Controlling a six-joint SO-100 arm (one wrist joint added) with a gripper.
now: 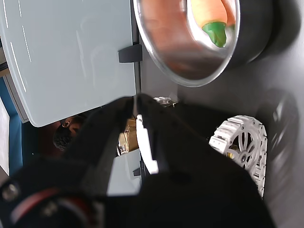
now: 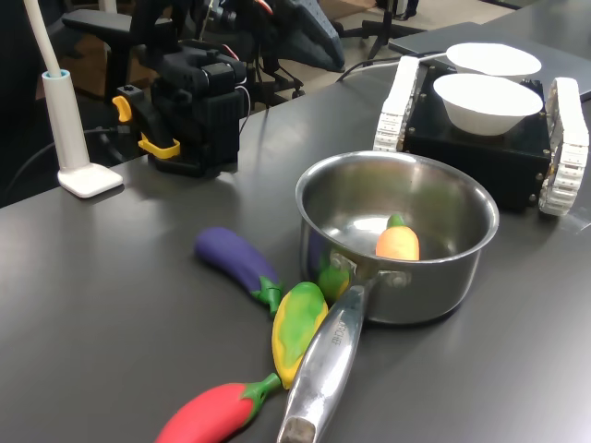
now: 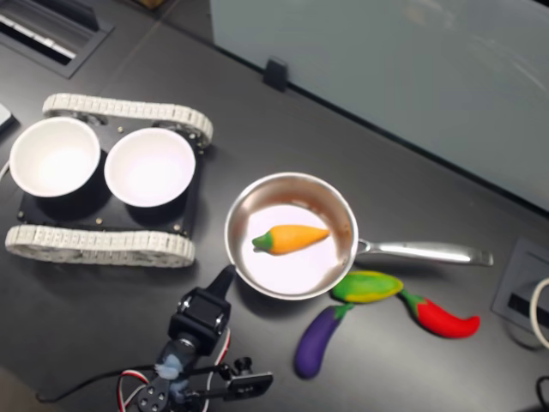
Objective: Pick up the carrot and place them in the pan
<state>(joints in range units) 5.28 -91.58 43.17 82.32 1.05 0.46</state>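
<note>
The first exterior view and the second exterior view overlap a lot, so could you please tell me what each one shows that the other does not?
Only the first exterior view shows the white lamp base and office chairs behind the table.

Only the second exterior view shows the grey partition panel and the gripper beside the pan's rim; it is shut.

Both show the carrot lying inside the pan, the two white bowls, the eggplant, corn and chilli.

Orange carrot with green stem, shiny steel pan, purple eggplant, red chilli, white bowls
</note>
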